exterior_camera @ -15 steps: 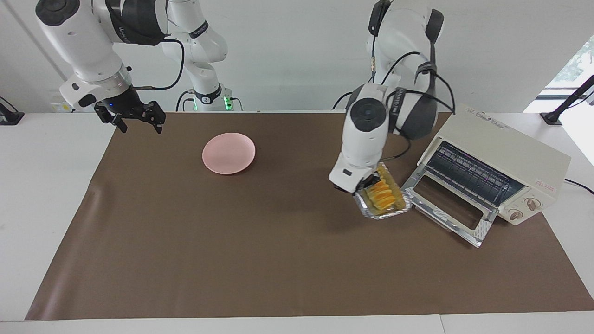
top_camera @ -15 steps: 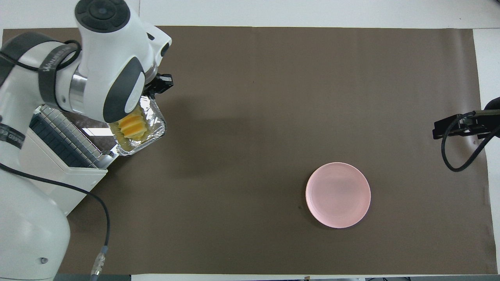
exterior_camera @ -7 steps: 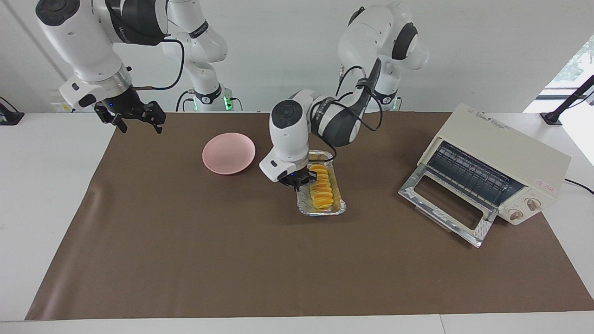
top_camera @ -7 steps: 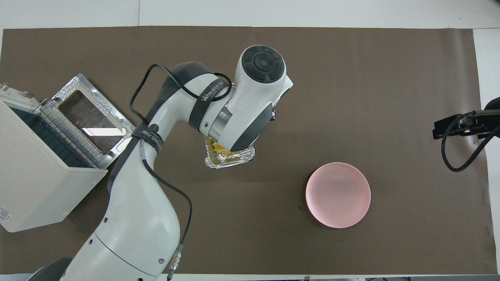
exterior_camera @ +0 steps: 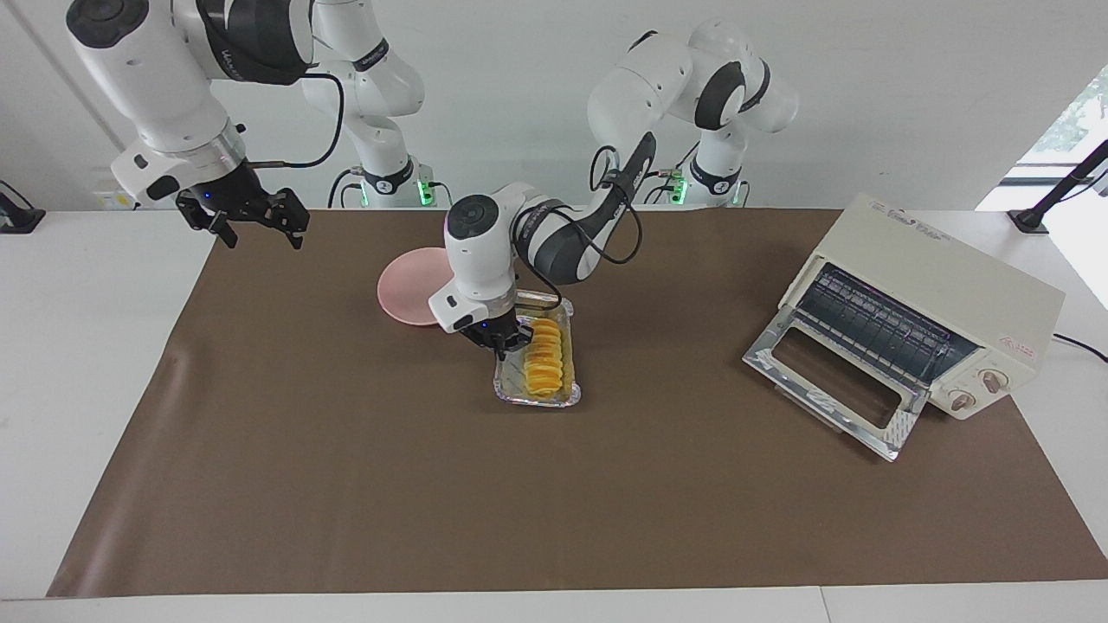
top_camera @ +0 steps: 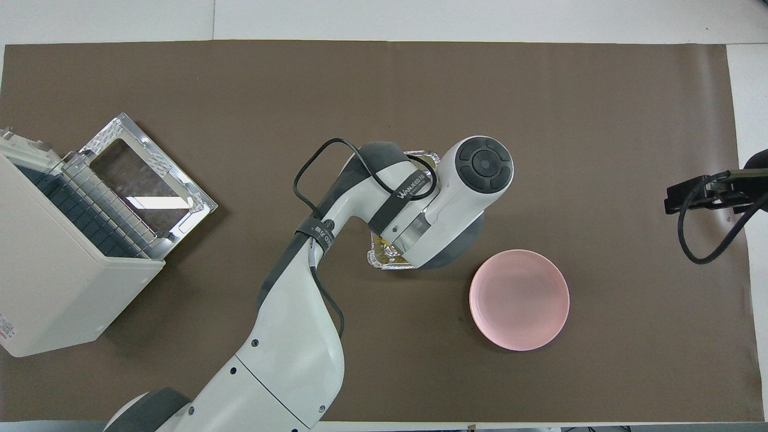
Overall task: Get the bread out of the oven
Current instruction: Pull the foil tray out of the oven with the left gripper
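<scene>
Facing view: left gripper (exterior_camera: pixel 501 339) clamped shut on the rim of a crinkled foil tray (exterior_camera: pixel 537 374), at the tray's edge toward the right arm's end of the counter (exterior_camera: pixel 537 519). Bread (exterior_camera: pixel 545 358) lying lengthwise inside that tray, out of the oven (exterior_camera: pixel 922 316), just beside the pink plate (exterior_camera: pixel 414 285) and partly hiding it behind the wrist. Oven door (exterior_camera: pixel 835 394) dropped fully open, rack bare; small red label on the oven's side, unreadable. Lettering on the left arm's dark band, also unreadable here. Right gripper (exterior_camera: pixel 257 227) waiting with fingers spread apart above the mat's edge. Compared with half a second earlier: tray and bread carried closer to the plate, farther from the oven; right arm unmoved.

Overhead view: left arm (top_camera: pixel 300 324) reaching in from the bottom, its wrist covering most of the tray (top_camera: pixel 384 262); bread hidden. White lettering on the forearm strap, not clearly legible. Plate (top_camera: pixel 519 300) beside the wrist. Right gripper (top_camera: pixel 690 197) only partly seen.
</scene>
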Controlling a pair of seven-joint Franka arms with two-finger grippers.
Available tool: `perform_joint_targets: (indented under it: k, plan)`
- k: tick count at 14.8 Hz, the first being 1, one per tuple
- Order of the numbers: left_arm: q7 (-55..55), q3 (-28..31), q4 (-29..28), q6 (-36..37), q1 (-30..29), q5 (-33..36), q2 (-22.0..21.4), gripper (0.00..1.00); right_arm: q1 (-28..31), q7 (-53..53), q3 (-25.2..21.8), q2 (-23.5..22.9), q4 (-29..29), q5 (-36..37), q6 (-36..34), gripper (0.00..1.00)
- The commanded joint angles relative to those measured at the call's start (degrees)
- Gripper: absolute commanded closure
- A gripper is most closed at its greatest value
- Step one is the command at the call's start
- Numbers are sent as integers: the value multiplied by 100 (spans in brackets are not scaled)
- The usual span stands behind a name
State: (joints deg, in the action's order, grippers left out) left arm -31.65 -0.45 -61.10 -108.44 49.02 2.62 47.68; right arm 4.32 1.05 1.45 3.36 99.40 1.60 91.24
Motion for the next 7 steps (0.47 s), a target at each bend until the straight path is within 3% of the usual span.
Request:
perform_joint_targets:
  k: [1, 4, 5, 6, 7]
  plan:
    - [-261, 185, 230, -54, 274, -52, 233, 100, 69, -70, 48, 103, 88, 25, 8, 0]
    - [-667, 325, 239, -168, 301, -78, 216, 100, 69, -70, 48, 103, 88, 25, 8, 0]
    - [-676, 352, 239, -169, 275, -113, 181, 93, 69, -70, 48, 103, 88, 25, 8, 0]
    - [-676, 370, 248, -195, 213, -122, 145, 1, 69, -70, 48, 103, 88, 25, 16, 0]
    - [-667, 431, 257, -169, 152, -130, 93, 0, 60, -78, 48, 103, 88, 25, 17, 0]
